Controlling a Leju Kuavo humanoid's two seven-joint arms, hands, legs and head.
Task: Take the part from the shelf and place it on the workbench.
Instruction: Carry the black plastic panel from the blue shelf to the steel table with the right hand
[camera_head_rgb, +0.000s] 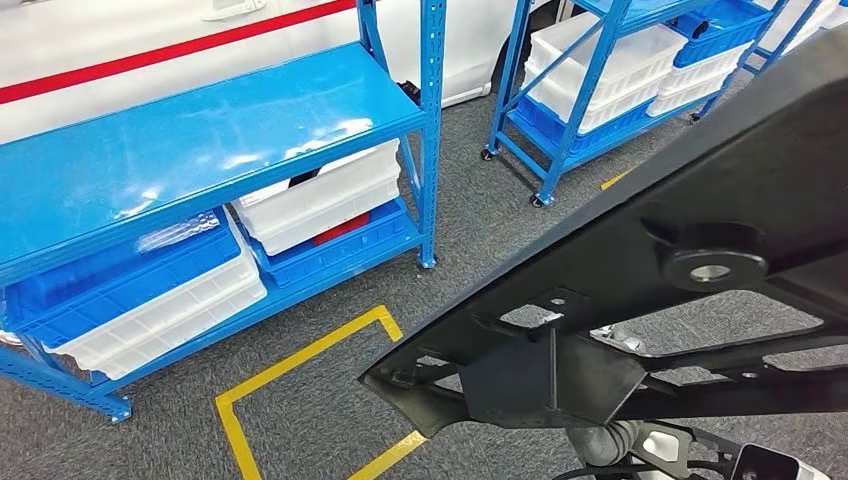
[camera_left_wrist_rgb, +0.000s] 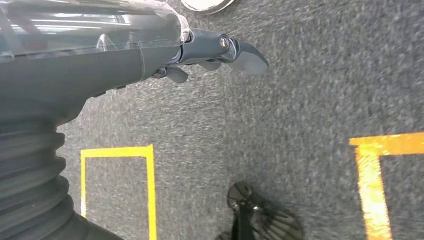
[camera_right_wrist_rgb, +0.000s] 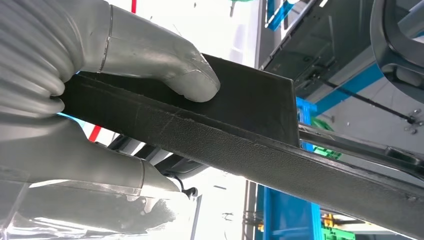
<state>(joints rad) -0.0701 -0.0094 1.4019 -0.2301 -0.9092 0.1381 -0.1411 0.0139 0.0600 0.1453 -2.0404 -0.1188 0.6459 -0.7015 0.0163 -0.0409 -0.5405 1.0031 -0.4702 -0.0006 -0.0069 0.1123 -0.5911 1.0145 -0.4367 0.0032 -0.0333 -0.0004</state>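
Fingers (camera_right_wrist_rgb: 192, 82) of right hand (camera_right_wrist_rgb: 75, 100): clamped on edge of black part (camera_right_wrist_rgb: 260, 145). Part: off the blue shelf (camera_head_rgb: 200, 150), carried over grey carpet. Left hand (camera_left_wrist_rgb: 220, 52): hangs, holds nothing, fingers seemingly loose. Remaining, by judgement: reach table, set part down.

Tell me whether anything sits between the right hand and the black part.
Nothing does. The right hand already grips the black part, thumb pressed on one face and fingers under its edge. The workbench is not identifiable in these views, so that path cannot be judged.
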